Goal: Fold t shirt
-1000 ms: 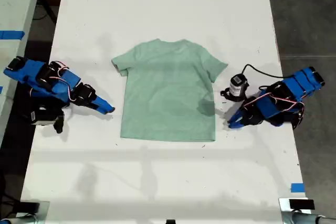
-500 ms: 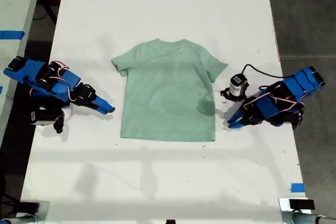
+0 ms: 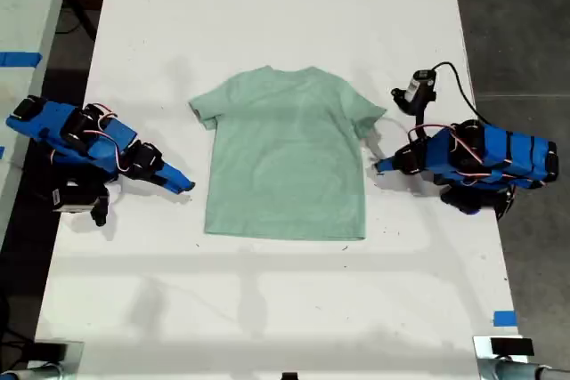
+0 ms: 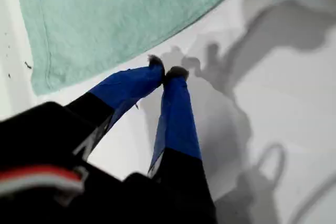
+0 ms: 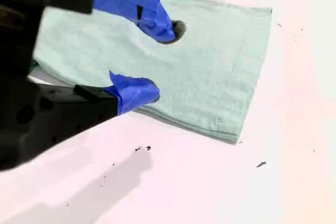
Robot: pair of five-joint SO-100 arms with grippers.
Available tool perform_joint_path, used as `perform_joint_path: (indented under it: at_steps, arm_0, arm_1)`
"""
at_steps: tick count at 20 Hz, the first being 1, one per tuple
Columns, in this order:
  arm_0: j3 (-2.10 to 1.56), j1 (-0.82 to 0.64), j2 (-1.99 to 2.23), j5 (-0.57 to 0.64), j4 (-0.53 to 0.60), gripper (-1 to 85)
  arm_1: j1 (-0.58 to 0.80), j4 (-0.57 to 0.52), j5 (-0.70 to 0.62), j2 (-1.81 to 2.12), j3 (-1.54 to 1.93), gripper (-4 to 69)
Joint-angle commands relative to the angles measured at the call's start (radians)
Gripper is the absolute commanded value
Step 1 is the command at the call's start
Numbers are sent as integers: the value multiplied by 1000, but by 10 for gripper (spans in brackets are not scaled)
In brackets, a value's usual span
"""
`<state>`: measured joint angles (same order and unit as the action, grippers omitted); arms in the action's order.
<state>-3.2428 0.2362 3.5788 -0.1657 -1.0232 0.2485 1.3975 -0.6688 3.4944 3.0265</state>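
White table (image 3: 267, 6) fills most of the exterior view, with dark floor down both sides. On it you have one t shirt (image 3: 285, 157), spread flat at the middle. Its neck points to the exterior view's top and its hem to the bottom, so its long axis runs top to bottom in that view. Both short sleeves are out and no fold has been made.

You have two blue arms, one on each side of the shirt, both reaching in toward it. My first gripper (image 3: 381, 165) comes from the exterior view's right and is the nearer one. It sits just beside the shirt's side edge, a little below the sleeve. In its own wrist view the tips (image 4: 167, 72) are pressed together with nothing between them, and the cloth edge lies just ahead of them, seemingly not touched.

My second gripper (image 3: 183, 184) comes from the exterior view's left and sits near the opposite side edge, with a strip of bare table between it and the cloth. Its jaws are spread and empty (image 5: 164, 60), looking across the shirt toward the other arm.

So the shirt lies between the two grippers, each facing a long side edge. For a grip, I judge you must first part the jaws of my first gripper.
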Motion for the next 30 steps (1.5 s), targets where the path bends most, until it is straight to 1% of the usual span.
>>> perform_joint_path:
  at_steps: [1, 2, 3, 4, 5, 6, 7, 8, 9, 10, 11, 13, 14, 15, 16, 17, 19, 20, 22, 24, 26, 28, 30]
  arm_0:
    - [-46, 5, -2, 6, -3, 148]
    - [-46, 5, -2, 6, -3, 148]
    - [-46, 5, -2, 6, -3, 149]
    - [-46, 5, -2, 6, -3, 149]
    - [-46, 5, -2, 6, -3, 149]
    - [-46, 5, -2, 6, -3, 149]
    - [-46, 5, -2, 6, -3, 149]
    - [-46, 5, -2, 6, -3, 149]
    - [-46, 5, -2, 6, -3, 149]
    - [-46, 5, -2, 6, -3, 149]
    - [-46, 5, -2, 6, -3, 149]
    - [-46, 5, -2, 6, -3, 150]
    - [-46, 5, -2, 6, -3, 150]
    - [-46, 5, -2, 6, -3, 150]
    - [-46, 5, -2, 6, -3, 150]
    - [-46, 5, -2, 6, -3, 150]
    - [-46, 5, -2, 6, -3, 150]
    - [-46, 5, -2, 6, -3, 150]
    - [-46, 5, -2, 6, -3, 150]
    - [-46, 5, -2, 6, -3, 150]
    - [-46, 5, -2, 6, -3, 150]
    - [-46, 5, -2, 6, -3, 150]
    - [-46, 5, -2, 6, -3, 150]
  arm_1:
    - [146, -31, 581, 6, 69, 49]
    - [146, -28, 813, 9, 66, 63]
    - [92, -49, 776, 9, 49, 177]
    - [38, -23, 588, 9, 25, 209]
    - [-3, 2, 514, 11, 12, 244]
    - [-3, -43, 491, 11, -14, 312]
    - [11, -94, 465, 11, -34, 271]
    - [31, -123, 430, 11, -51, 148]
    - [63, -120, 362, -18, -95, 137]
    - [101, -97, 307, -163, -192, 226]
    - [137, -54, 276, -407, -347, 258]
    - [169, 78, 193, -907, -749, 397]
    - [209, 133, 149, -1048, -907, 434]
    - [287, 170, 97, -1131, -1005, 444]
    - [383, 187, 44, -1181, -1051, 433]
    - [476, 186, -5, -1220, -1065, 405]
    - [620, 143, -69, -1284, -1042, 336]
    - [678, 103, -94, -1296, -1009, 297]
    - [747, 15, -114, -1328, -933, 275]
    - [727, -147, -86, -1379, -833, 273]
    - [684, -313, -15, -1399, -729, 272]
    - [638, -442, 57, -1391, -646, 272]
    - [615, -515, 98, -1393, -607, 275]
